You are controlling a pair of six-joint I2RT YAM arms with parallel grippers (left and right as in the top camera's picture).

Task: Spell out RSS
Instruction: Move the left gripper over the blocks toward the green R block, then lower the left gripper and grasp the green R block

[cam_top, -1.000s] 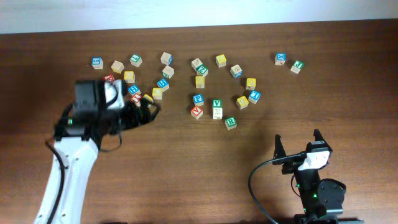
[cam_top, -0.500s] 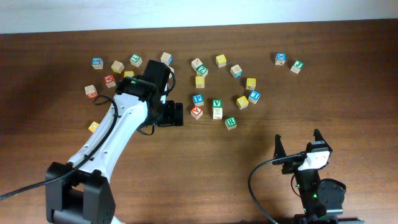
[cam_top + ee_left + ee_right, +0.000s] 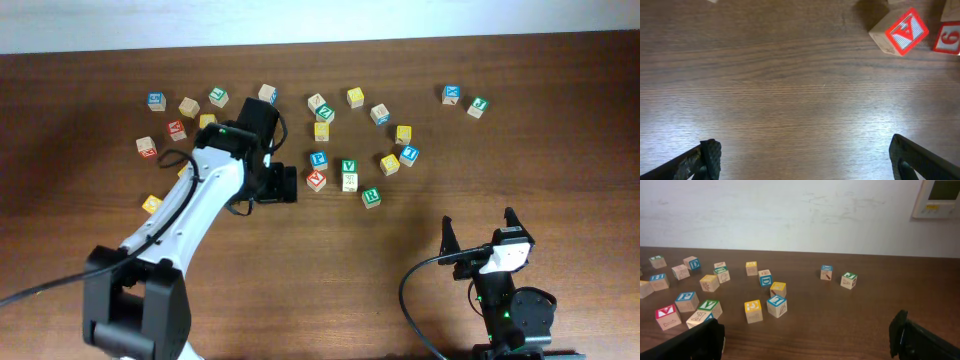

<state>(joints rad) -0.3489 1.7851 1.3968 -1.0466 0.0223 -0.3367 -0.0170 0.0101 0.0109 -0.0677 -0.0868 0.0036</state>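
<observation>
All blocks [image 3: 349, 166] are lying scattered, none lined up in a row yet. The red block [image 3: 900, 32] is sitting nearest, ahead and to the right of my left gripper [image 3: 805, 150], whose fingers are spread wide on nothing.

Risks:
- I'm not reading an R or S on the red block, so I'm risking picking the wrong letter.
- It's sitting off my centreline, so closing here is either catching air or shoving it into the 6 block [image 3: 947, 37] just beside it.

Right gripper [image 3: 480, 228] is idling with fingers apart, well away from the red block.
</observation>
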